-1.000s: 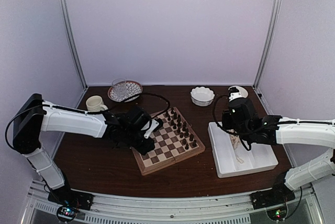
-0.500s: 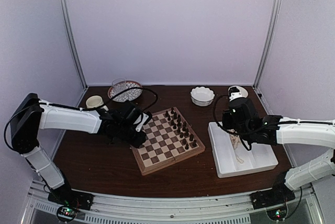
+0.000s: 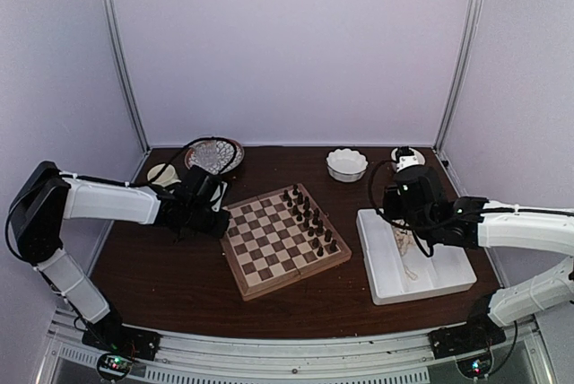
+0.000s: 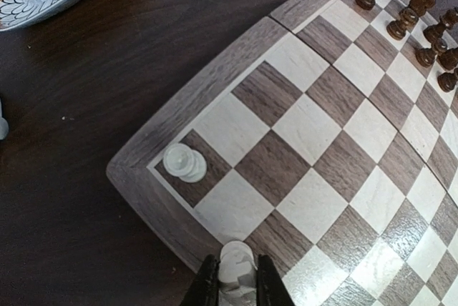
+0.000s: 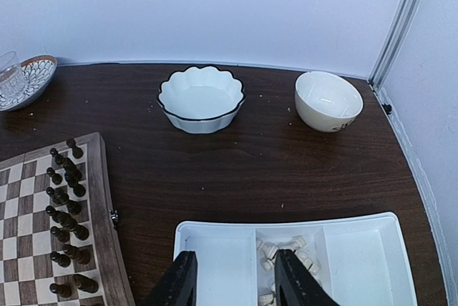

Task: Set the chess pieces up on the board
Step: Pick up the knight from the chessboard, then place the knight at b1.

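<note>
The board [image 3: 269, 258] lies mid-table, several dark pieces [image 3: 309, 218] lined along its far right side. My left gripper [image 3: 218, 221] hovers at the board's left corner, shut on a cream-white chess piece [image 4: 236, 257] pinched between its fingers [image 4: 207, 286]. Another white piece [image 4: 184, 163] stands on the dark corner square of the board [image 4: 322, 141]. My right gripper [image 5: 236, 277] hangs open over the white tray [image 5: 365, 249], nothing between its fingers. Several white chess pieces [image 5: 286, 252] lie in the tray's middle compartment.
A scalloped white bowl [image 5: 202, 99] and a plain white bowl [image 5: 328, 100] stand at the back. A patterned plate with a glass [image 3: 213, 154] and a cream cup [image 3: 161, 173] sit back left. The tray [image 3: 448, 272] lies right of the board.
My left arm has pulled back to the left, from over the board's left side to its left corner, carrying the white piece. The right arm has not moved.
</note>
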Tool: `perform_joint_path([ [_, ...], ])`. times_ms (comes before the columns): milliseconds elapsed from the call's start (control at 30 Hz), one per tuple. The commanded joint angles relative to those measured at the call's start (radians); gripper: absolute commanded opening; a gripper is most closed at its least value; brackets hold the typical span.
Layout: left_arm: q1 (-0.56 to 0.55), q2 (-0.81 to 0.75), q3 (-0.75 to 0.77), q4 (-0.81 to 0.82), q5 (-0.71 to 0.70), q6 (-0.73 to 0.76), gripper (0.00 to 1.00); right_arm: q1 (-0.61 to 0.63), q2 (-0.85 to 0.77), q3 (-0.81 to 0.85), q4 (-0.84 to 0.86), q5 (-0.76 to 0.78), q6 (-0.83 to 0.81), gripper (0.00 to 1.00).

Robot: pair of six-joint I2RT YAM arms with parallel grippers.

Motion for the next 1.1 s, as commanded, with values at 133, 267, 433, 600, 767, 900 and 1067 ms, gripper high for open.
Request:
perform_joint_path([
  [133, 0.006, 0.092, 0.07, 0.051, -0.017, -0.009, 0.07, -0.004, -0.036, -0.004, -0.013, 0.023, 0.011, 0.39],
  [267, 0.006, 0.114, 0.089, 0.037, -0.026, -0.009, 0.07, -0.005, -0.043, -0.007, -0.016, 0.025, 0.011, 0.4],
  [433, 0.006, 0.105, 0.089, 0.03, -0.047, -0.005, 0.07, -0.006, -0.041, -0.007, -0.014, 0.022, 0.013, 0.4],
  [600, 0.006, 0.103, 0.092, 0.023, -0.056, 0.0, 0.08, -0.005, -0.039, -0.007, -0.015, 0.021, 0.013, 0.4],
  [767, 0.006, 0.098, 0.093, 0.015, -0.056, 0.005, 0.08, -0.007, -0.035, -0.007, -0.011, 0.02, 0.013, 0.4],
  [900, 0.006, 0.097, 0.094, 0.012, -0.06, 0.007, 0.08, -0.007, -0.024, -0.006, -0.008, 0.011, 0.013, 0.4],
  [1067, 0.006, 0.101, 0.098, 0.009, -0.046, 0.011, 0.19, -0.006, -0.018, -0.001, -0.013, 0.01, 0.014, 0.4],
])
